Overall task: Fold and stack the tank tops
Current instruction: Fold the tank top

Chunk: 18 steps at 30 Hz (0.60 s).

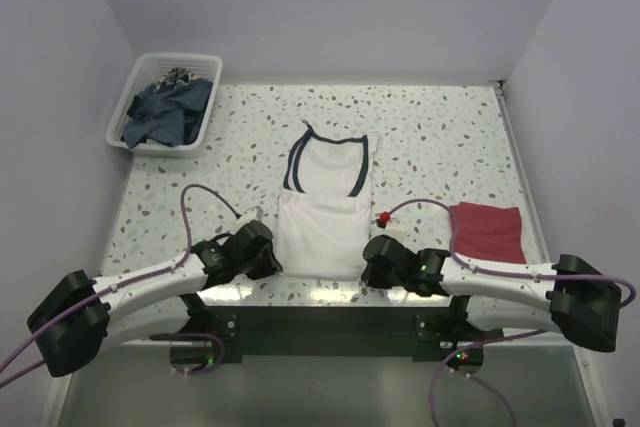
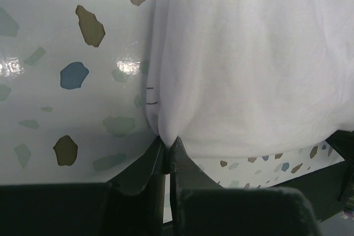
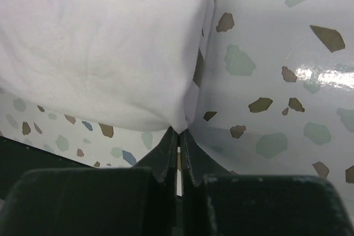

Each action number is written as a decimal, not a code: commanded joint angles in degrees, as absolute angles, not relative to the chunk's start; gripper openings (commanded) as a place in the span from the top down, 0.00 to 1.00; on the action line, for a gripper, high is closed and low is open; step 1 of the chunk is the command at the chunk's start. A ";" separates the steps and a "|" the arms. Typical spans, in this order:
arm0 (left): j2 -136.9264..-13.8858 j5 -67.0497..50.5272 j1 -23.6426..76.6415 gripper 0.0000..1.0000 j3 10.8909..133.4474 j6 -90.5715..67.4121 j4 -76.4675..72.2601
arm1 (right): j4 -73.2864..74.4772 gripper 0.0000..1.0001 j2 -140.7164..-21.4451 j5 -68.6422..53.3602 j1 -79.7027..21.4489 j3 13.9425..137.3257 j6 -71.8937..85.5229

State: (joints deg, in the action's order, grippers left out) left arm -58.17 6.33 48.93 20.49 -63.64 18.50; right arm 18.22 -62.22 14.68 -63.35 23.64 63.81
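Observation:
The white tank top (image 1: pixel 322 202) with navy trim lies in the middle of the table, its lower part doubled up over itself. My left gripper (image 1: pixel 268 263) is shut on its near left corner, seen as white cloth (image 2: pixel 243 64) pinched between the fingertips in the left wrist view. My right gripper (image 1: pixel 368 269) is shut on its near right corner, white cloth (image 3: pixel 105 53) in the right wrist view. The dark red tank top (image 1: pixel 487 231) lies folded flat at the right, beside the right arm.
A white basket (image 1: pixel 132 97) with dark blue cloth stands at the back left. The small red and white object (image 1: pixel 383 218) between the two tops is part of my right arm's wrist. Grey walls close the table on three sides. Purple cables loop over both arms.

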 commanded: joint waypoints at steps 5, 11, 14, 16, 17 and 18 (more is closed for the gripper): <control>-56.08 5.45 51.50 1.00 20.04 -62.22 25.05 | 23.02 1.00 -59.68 21.17 -68.28 28.83 59.59; -51.77 7.38 58.61 1.00 21.27 -67.93 31.88 | 29.00 1.00 -57.48 27.50 -83.99 30.76 66.00; -49.31 8.69 64.75 1.00 23.02 -72.15 36.01 | 32.95 1.00 -59.06 31.19 -90.59 33.91 69.69; -48.08 9.84 66.00 1.00 25.56 -73.91 38.31 | 36.99 1.00 -59.76 33.65 -92.10 36.11 70.92; -47.90 11.41 66.01 1.00 28.36 -73.92 40.41 | 39.44 1.00 -59.68 35.58 -92.20 38.12 70.93; -47.90 12.64 66.01 1.00 30.04 -73.74 41.30 | 40.68 1.00 -59.50 36.29 -92.11 39.19 70.84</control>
